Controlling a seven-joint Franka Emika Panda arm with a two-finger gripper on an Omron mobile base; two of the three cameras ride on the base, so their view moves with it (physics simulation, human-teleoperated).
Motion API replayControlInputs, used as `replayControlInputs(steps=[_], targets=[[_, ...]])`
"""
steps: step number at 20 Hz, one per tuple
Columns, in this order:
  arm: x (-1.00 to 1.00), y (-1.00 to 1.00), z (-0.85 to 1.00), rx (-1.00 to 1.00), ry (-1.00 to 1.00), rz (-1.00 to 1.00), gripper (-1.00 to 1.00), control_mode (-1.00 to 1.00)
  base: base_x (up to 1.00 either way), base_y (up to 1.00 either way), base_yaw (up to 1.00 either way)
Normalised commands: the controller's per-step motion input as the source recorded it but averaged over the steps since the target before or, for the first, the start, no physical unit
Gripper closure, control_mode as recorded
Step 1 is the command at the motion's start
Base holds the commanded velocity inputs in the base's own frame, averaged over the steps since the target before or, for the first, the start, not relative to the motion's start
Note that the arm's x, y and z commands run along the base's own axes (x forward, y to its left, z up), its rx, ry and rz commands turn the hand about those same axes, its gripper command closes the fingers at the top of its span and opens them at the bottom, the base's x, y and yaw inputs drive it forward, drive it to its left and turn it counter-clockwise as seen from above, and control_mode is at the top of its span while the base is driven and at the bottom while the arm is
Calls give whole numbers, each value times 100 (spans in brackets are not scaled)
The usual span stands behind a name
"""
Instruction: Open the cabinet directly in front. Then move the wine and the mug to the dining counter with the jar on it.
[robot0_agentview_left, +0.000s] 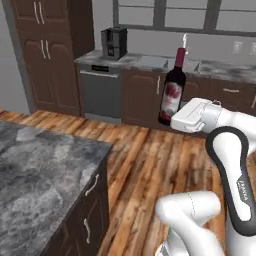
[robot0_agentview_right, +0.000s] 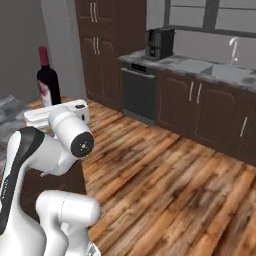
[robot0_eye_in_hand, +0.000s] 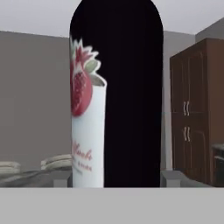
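The wine is a dark bottle with a red and white label and a red-capped neck. It hangs upright above the wooden floor, with my gripper shut on its lower body. From the right base view the wine rises just above my white hand. In the hand view the wine stands close between the fingers. The dining counter, grey marbled stone over dark fronts, lies to the left of the bottle and below it. The wall cabinet, the mug and the jar are out of view.
A back counter carries a black coffee machine and a sink with a tap. A grey dishwasher sits under it. Tall brown cabinets stand at the left. Wooden floor lies open between the counters.
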Motion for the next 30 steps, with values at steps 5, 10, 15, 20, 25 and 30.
replayControlInputs(steps=[5,10,15,20,25,30], targets=[[0,0,0,0,0,0,100,100,0,0,100],[0,0,0,0,0,0,100,100,0,0,99],[0,0,0,0,0,0,100,100,1,2,82],[0,0,0,0,0,0,100,100,2,0,11],[0,0,0,0,0,0,100,100,16,-22,2],[0,0,0,0,0,0,100,100,79,-30,6]])
